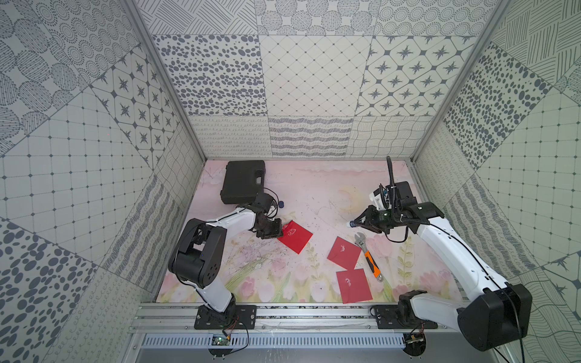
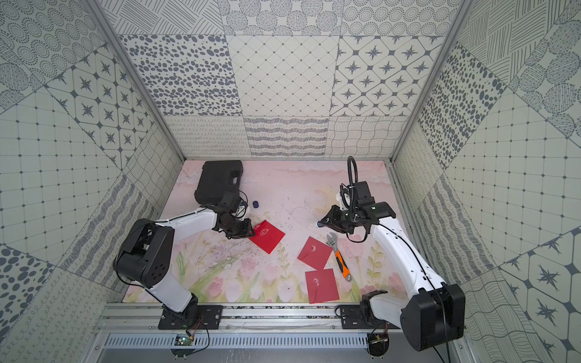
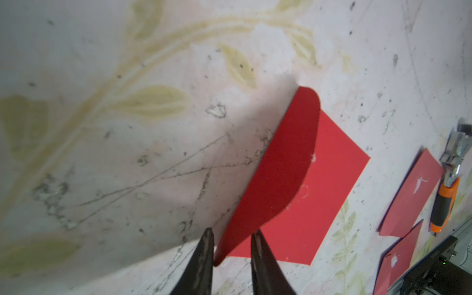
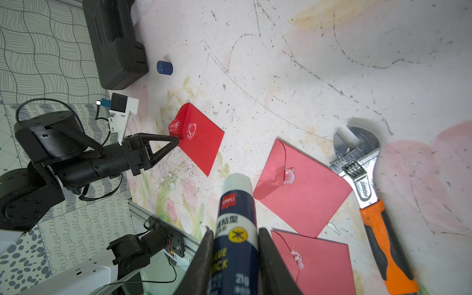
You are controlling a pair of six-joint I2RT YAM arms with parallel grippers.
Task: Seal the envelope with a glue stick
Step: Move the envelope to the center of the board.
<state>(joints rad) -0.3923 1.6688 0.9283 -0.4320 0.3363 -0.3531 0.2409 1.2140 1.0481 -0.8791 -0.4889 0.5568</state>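
A red envelope (image 1: 297, 239) (image 2: 268, 240) lies left of the mat's centre. Its rounded flap (image 3: 281, 166) stands up off the body, and white glue smears show on flap and body in the right wrist view (image 4: 191, 131). My left gripper (image 1: 280, 234) (image 3: 231, 232) is low at the flap's near end. Its jaws are narrowly open, the flap's corner between them, resting against one finger. My right gripper (image 1: 353, 223) (image 4: 233, 231) hovers over the mat's right side, shut on the uncapped glue stick (image 4: 236, 204), whose white end points toward the left arm.
The dark blue cap (image 1: 282, 204) (image 4: 164, 67) lies beside a black case (image 1: 243, 180) at the back left. Two more red envelopes (image 1: 344, 253) (image 1: 353, 285) lie front right, with an orange-handled wrench (image 1: 367, 254) alongside them.
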